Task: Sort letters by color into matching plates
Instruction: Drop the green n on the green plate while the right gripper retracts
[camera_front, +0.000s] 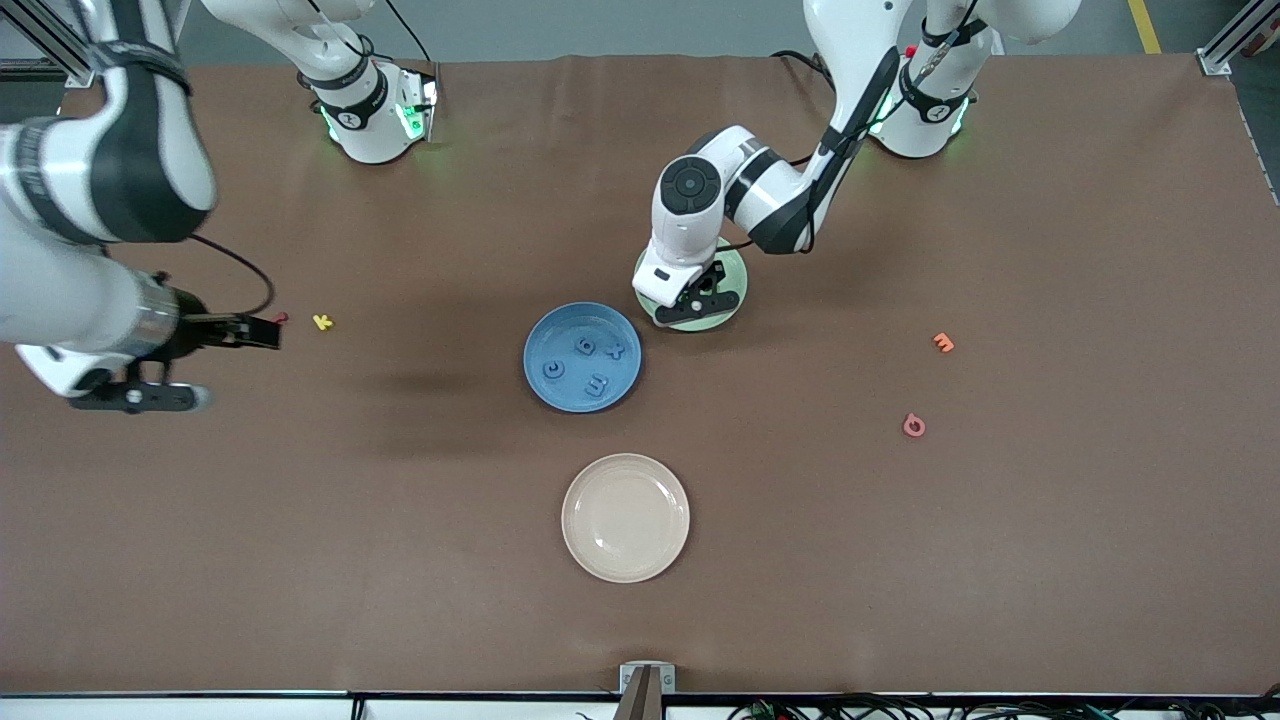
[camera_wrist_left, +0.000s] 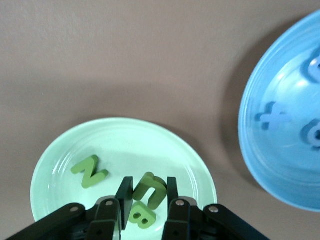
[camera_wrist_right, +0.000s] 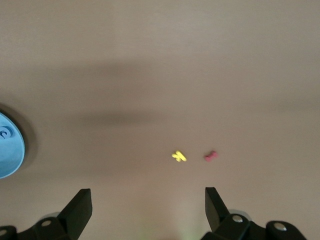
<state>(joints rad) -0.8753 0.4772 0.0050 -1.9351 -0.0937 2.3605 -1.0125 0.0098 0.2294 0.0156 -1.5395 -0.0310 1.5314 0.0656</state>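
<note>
My left gripper hangs low over the pale green plate, shut on a green U-shaped letter. In that plate lie a green N and a green B. In the front view the left gripper covers most of the green plate. Beside it, nearer the front camera, the blue plate holds several blue letters. My right gripper is open over bare table at the right arm's end, holding nothing.
A beige plate sits nearer the front camera than the blue plate. A yellow letter and a red one lie by the right gripper. An orange letter and a pink one lie toward the left arm's end.
</note>
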